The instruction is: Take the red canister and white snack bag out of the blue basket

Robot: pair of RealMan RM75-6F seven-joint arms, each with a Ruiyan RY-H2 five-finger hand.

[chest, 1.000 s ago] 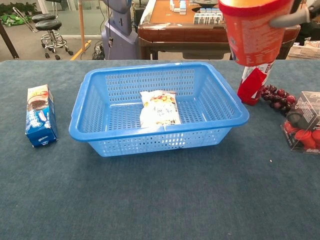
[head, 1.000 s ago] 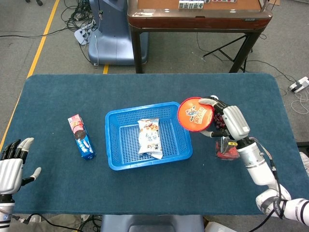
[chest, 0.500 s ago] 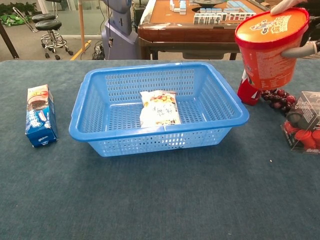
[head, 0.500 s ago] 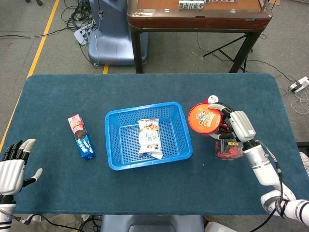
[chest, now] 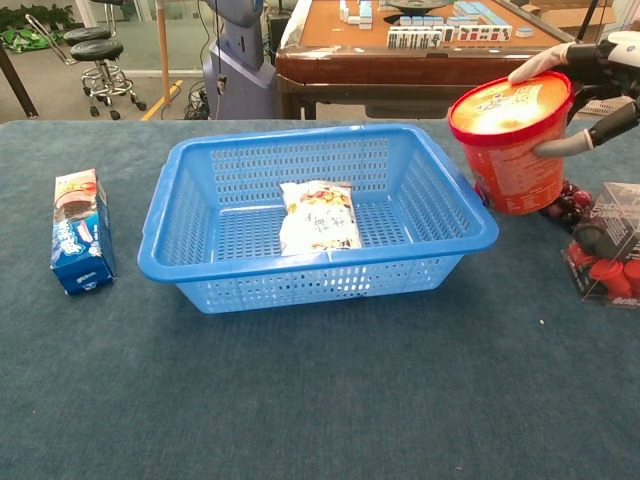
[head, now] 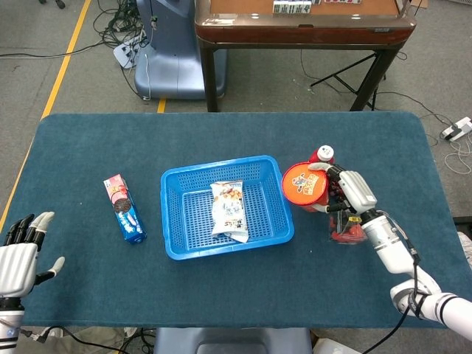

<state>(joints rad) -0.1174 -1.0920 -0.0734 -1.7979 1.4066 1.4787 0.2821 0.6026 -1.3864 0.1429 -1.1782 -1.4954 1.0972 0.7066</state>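
The red canister (head: pixel 304 186) (chest: pixel 513 147) is outside the blue basket (head: pixel 226 251) (chest: pixel 318 289), just right of its right rim and low over the table, nearly upright. My right hand (head: pixel 352 190) (chest: pixel 590 85) grips it from the right side. The white snack bag (head: pixel 228 210) (chest: pixel 319 218) lies flat on the basket floor. My left hand (head: pixel 20 251) hangs open and empty at the table's front left edge, far from the basket.
A blue-and-pink cookie box (head: pixel 124 209) (chest: pixel 80 231) lies left of the basket. Behind the canister stands a red bottle with a white cap (head: pixel 322 155); dark grapes (chest: pixel 570 205) and a clear box of red fruit (head: pixel 345 228) (chest: pixel 608 245) are to its right.
My right hand has carried the canister from above the basket's right rim to the right and down, turning it from tilted to nearly upright. The left hand has barely moved.
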